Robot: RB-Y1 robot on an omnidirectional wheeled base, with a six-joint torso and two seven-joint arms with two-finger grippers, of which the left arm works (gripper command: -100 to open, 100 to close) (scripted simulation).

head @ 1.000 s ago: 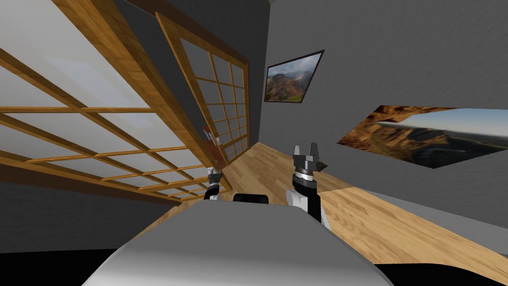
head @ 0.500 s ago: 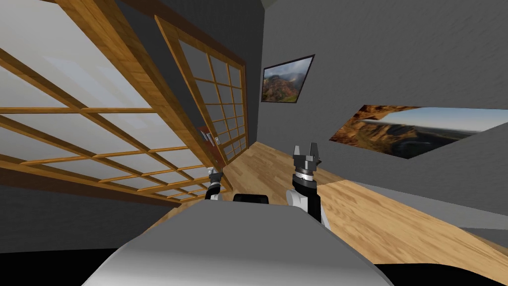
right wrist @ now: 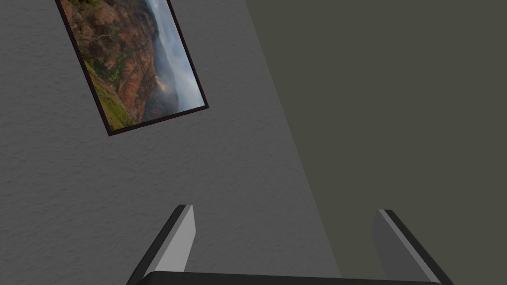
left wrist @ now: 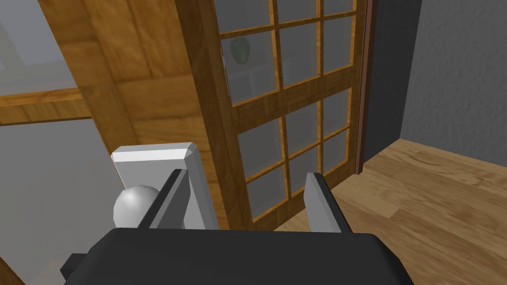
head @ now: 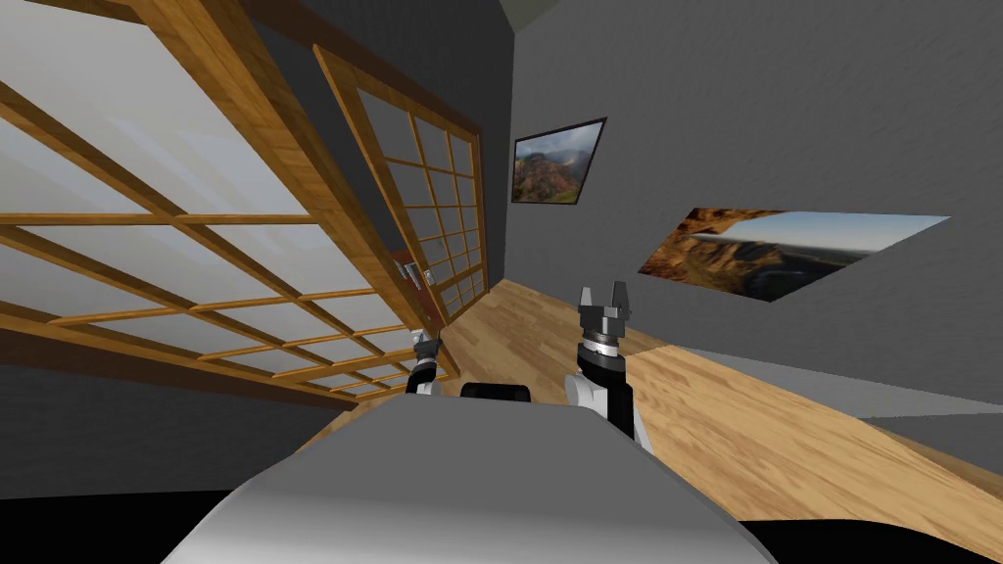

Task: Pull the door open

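Observation:
The door (head: 196, 245) is a wooden frame with a grid of pale panes, and it stands swung out along my left. Its edge stile carries a grey plate (left wrist: 163, 161) and a round grey knob (left wrist: 129, 205). My left gripper (left wrist: 243, 175) is open beside that stile. The knob and plate lie just outside one of the fingers (left wrist: 168, 195), with nothing between the two. In the head view the left gripper (head: 424, 343) sits low against the door's edge, right beside the handle (head: 416, 274). My right gripper (head: 604, 292) is open and raised in front of me, apart from the door.
A second glazed wooden panel (left wrist: 297, 99) stands behind the door's edge, reaching a dark grey wall corner (left wrist: 386, 74). Wooden floor (head: 549, 333) runs ahead and to the right. The grey wall on the right (head: 735, 117) holds two landscape pictures.
My whole head view has shifted: the wall pictures and the corner have drifted left, so I have moved. Both grippers hold the same places in view and stay open.

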